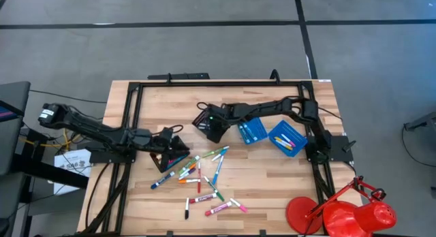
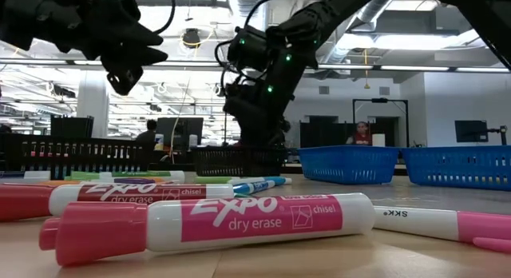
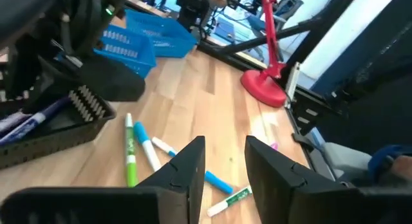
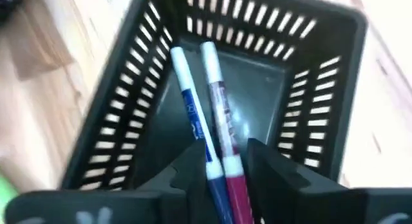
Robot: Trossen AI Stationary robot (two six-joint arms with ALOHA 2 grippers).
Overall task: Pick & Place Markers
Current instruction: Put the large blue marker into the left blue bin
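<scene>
Several markers [image 1: 201,174] in pink, green, blue and orange lie scattered on the wooden table's near middle. The pink ones [image 2: 239,222] lie closest in the low view. My right gripper [image 1: 210,125] hangs over a black slotted basket [image 4: 103,134] and is opening around a blue marker [image 4: 190,108] and a red marker [image 4: 219,102]. My left gripper [image 1: 172,137] hovers open above a second black tray [image 1: 167,155] at the pile's left. That tray [image 3: 45,137] holds a few markers. Nothing sits between the left fingers [image 3: 187,166]. My right gripper [image 4: 225,150] has the blue and the red marker side by side between its two fingers, at their near ends [image 4: 225,169]. The fingers lie along the markers. The far ends [image 4: 206,49] point down into the black basket. Whether they touch its floor, I cannot tell.
Two blue mesh trays [image 1: 251,131] [image 1: 287,140] stand right of centre, the right one with markers in it. A red desk lamp [image 1: 340,213] sits at the near right corner. A black frame [image 1: 204,82] borders the table. Bare wood lies along the far side.
</scene>
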